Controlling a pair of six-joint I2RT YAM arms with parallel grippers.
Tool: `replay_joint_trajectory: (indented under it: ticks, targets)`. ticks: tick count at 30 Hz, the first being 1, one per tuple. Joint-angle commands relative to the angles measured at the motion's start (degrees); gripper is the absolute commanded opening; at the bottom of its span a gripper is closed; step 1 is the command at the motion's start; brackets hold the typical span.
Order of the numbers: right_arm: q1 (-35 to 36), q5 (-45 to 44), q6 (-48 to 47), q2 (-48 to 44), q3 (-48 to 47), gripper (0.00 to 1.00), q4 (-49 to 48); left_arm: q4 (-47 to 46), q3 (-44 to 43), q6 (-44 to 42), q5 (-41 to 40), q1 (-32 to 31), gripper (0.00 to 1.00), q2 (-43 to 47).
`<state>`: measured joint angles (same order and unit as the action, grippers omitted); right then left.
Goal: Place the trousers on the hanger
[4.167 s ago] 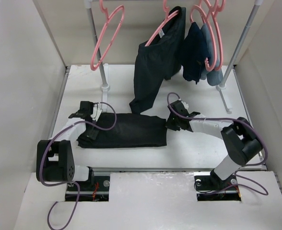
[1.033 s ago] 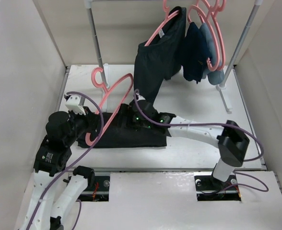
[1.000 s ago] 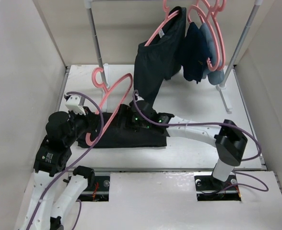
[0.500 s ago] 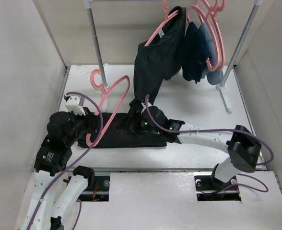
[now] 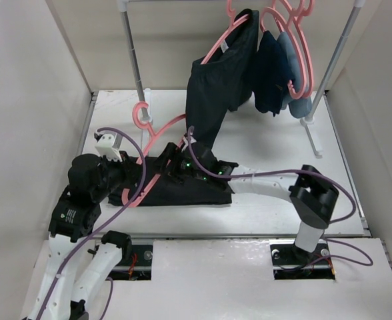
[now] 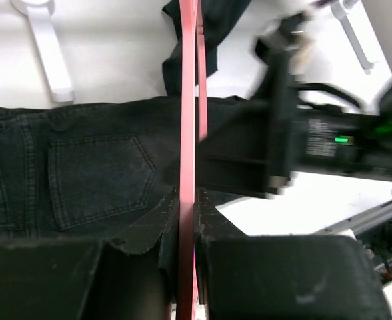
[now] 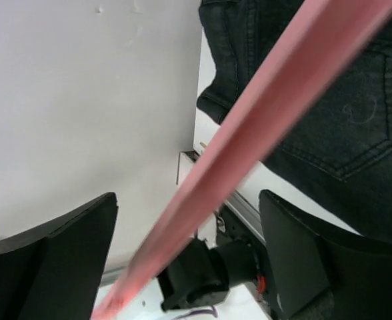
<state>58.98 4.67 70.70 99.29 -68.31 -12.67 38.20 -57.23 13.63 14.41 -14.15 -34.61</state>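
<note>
- The left gripper (image 6: 187, 230) is clamped shut on the hanger (image 6: 188, 100), with the pink bar pinched between its fingers and running straight out ahead of it
- The trousers (image 5: 196, 190) lie folded flat on the table (image 5: 269, 143), directly beneath that gripper and ahead of it (a stitched back pocket shows just beside the bar in the left wrist view)
- The right gripper (image 7: 186, 200) is spread wide, one finger on either side of the hanger's bar; as far as its wrist view shows, it grips neither the bar nor the cloth, and the trousers lie beyond its fingers, past the bar
- Done so far, as I judge it: a hanger is off the rack (image 5: 133, 53), in hand and held low across the garment
- Not yet done: no part of the cloth passes over or through the hanger
- Left to do, by my reckoning: the free gripper must take up an end of the trousers, lift it clear of the table and feed it over the hanger's lower bar until the cloth hangs evenly on both sides
- I put the task at early to middle, with the draping itself yet to begin
</note>
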Motion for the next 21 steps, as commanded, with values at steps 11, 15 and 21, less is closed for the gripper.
replay_joint_trajectory:
  ticks: [11,15,21]
  targets:
    - [0.52,6.67,0.41,3.99,1.24,0.0,-12.47,-3.04,0.46,-0.61,9.32,-0.17,1.0,2.27]
    - [0.52,5.35,0.41,1.97,5.64,0.0,-12.47,-4.44,-3.92,-3.07,11.59,-0.17,1.0,0.25]
    - [0.52,5.88,-5.99,1.44,6.44,0.0,-12.47,-4.45,-5.79,-4.31,1.08,-0.17,1.0,-2.55]
